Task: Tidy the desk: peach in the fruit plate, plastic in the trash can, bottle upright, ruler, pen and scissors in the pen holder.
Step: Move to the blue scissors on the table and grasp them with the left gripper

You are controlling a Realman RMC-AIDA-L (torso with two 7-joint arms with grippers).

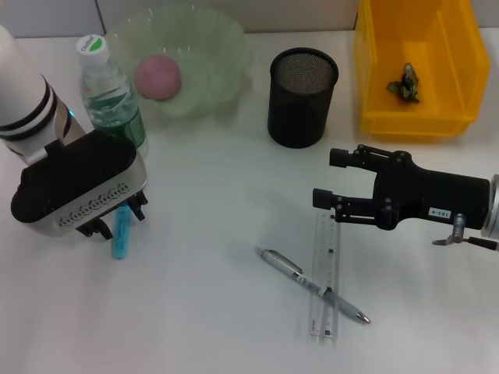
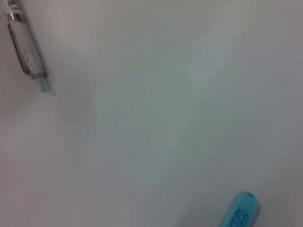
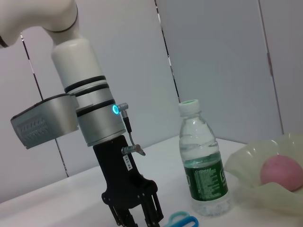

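The left gripper (image 1: 117, 222) hangs over the blue scissors (image 1: 122, 232), jaws apparently parted; the right gripper (image 1: 329, 178), open-jawed, hovers above the ruler (image 1: 325, 280).

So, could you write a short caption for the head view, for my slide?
Left end effector over blue scissors; open right end effector above ruler and pen.

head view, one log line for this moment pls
left gripper: over scissors | right gripper: open above ruler | pen: on ruler | peach: in plate

Pink peach (image 1: 158, 76), yellow bin (image 1: 452, 86), black mesh holder (image 1: 302, 97).
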